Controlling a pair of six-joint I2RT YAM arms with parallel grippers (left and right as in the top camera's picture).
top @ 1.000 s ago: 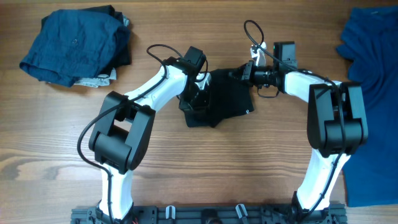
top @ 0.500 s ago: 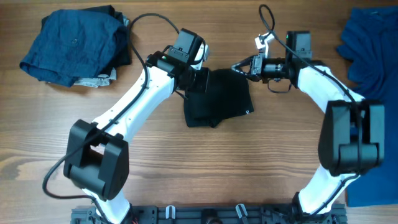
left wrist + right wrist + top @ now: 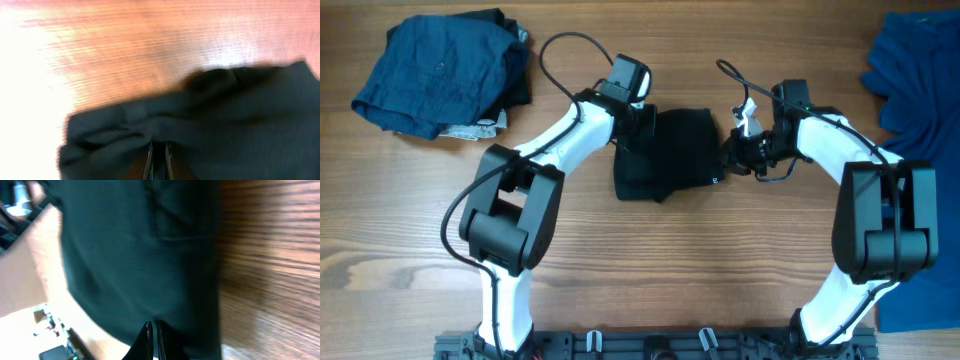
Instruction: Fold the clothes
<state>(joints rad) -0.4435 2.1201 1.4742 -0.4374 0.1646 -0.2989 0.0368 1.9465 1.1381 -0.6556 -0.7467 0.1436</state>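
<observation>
A black shirt (image 3: 670, 155) lies folded into a small rectangle at the middle of the table. My left gripper (image 3: 638, 125) is at its upper left edge. In the left wrist view the fingers (image 3: 159, 159) stand almost together, and the shirt (image 3: 225, 115) puckers into folds at their tips. My right gripper (image 3: 732, 160) is at the shirt's right edge. Its tips (image 3: 152, 330) are closed and rest against the dark cloth (image 3: 140, 255), with nothing visibly between them.
A heap of dark blue clothes (image 3: 440, 70) lies at the back left. A royal blue garment (image 3: 920, 100) covers the right edge of the wooden table (image 3: 650, 260) and runs down toward the front.
My right gripper has swung from the shirt's upper right corner down to its right edge. My left arm has shifted, its gripper moving up from the shirt's middle left to the upper left edge.
</observation>
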